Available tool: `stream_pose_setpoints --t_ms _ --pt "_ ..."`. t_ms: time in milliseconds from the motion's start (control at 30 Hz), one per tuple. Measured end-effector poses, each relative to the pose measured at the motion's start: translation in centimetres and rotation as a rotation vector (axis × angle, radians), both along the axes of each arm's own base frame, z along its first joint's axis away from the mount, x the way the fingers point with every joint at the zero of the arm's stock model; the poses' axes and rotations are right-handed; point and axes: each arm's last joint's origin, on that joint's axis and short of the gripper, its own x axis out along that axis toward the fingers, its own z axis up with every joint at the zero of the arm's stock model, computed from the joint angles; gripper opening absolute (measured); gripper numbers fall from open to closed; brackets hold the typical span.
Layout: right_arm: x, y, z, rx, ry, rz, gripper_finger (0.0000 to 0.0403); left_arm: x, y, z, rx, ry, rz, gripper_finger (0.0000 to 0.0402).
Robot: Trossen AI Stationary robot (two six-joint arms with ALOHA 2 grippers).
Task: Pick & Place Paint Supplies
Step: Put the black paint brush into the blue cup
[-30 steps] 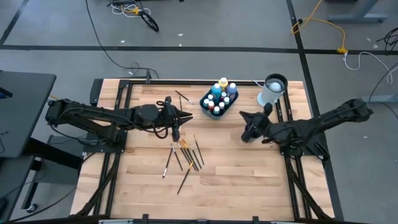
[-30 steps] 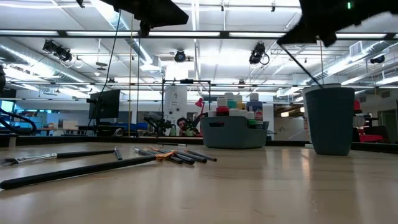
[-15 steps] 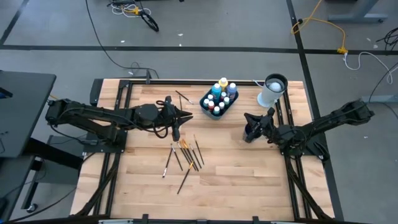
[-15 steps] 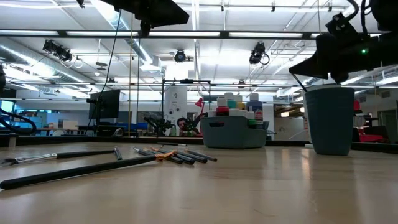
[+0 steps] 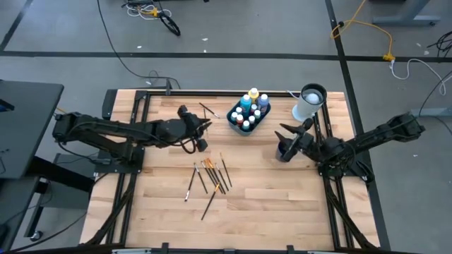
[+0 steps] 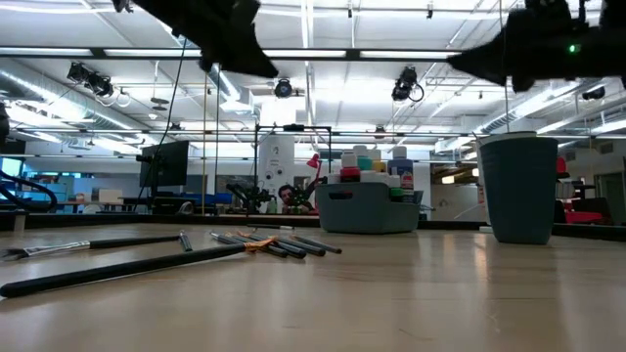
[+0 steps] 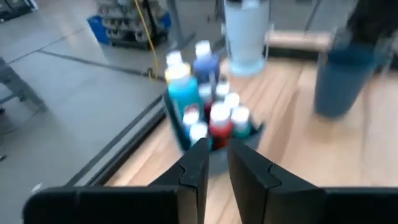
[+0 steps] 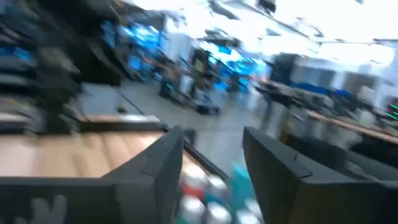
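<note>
1. The paint bottles [image 5: 248,111] stood in the dark caddy [image 5: 240,125] at the table's far side; loose brushes [image 5: 210,176] lay mid-table.
2. The blue cup [image 5: 284,150] sat half hidden under the right gripper [image 5: 289,132] — its fingers had spread since a second ago.
3. The left gripper [image 5: 203,127] had come down a little — fingers narrowly parted, nothing visible between.

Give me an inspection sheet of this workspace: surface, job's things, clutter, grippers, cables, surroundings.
Surface: wooden table, bare at the front.
Job's things: paint bottles upright in a dark caddy; brushes loose mid-table, one brush near the caddy.
Clutter: tall white cylinder at the back right; dark cup.
Grippers: left gripper beside the caddy, fingers narrowly apart; right gripper open, empty.
Cables: yellow cable on the floor.
Surroundings: workshop, ceiling lights.
</note>
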Motion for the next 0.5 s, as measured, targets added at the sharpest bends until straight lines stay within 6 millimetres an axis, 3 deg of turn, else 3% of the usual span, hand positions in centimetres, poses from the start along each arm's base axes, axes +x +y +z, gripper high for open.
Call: stream_pose_setpoints --t_ms 200,500 --pt "1.0 0.8 2.1 -0.009 -0.084 0.241 0.0197 0.7 0.1 -1.8 -0.104 0.094 -0.120 0.0114" --pt "1.7 1.5 2.7 0.023 -0.106 0.444 0.0199 1.4 -1.3 -5.5 -0.319 0.295 -0.228 0.0171"
